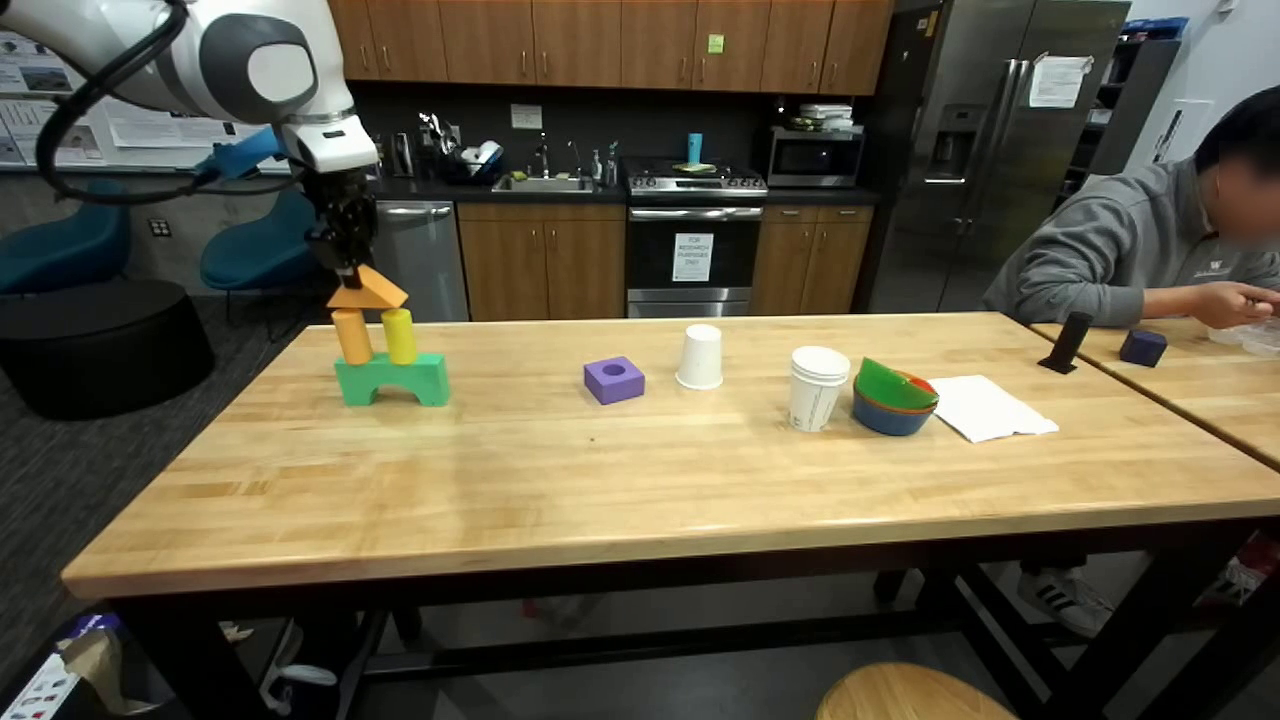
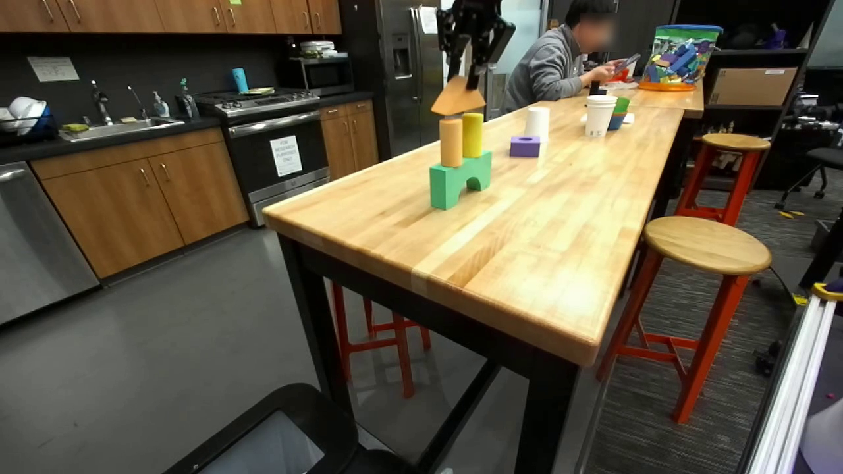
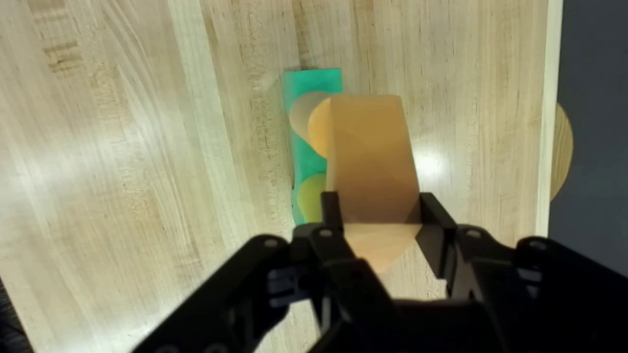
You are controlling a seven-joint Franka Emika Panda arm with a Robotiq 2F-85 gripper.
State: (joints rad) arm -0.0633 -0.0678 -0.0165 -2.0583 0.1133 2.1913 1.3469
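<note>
Glossy, smooth wood on the tabletop (image 1: 650, 460), catching light! Matt, even faces on the orange block (image 3: 374, 171), mid-frame in the wrist view, and sheeny metal on the fridge (image 1: 1030, 175), upper right in an exterior view.

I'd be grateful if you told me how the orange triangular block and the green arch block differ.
The triangular block is orange; the arch block is green. The triangular block is held in the claw; the arch block rests on the table. The triangular block rises to a peak; the arch block is flat on top. Both are one plain colour.
</note>
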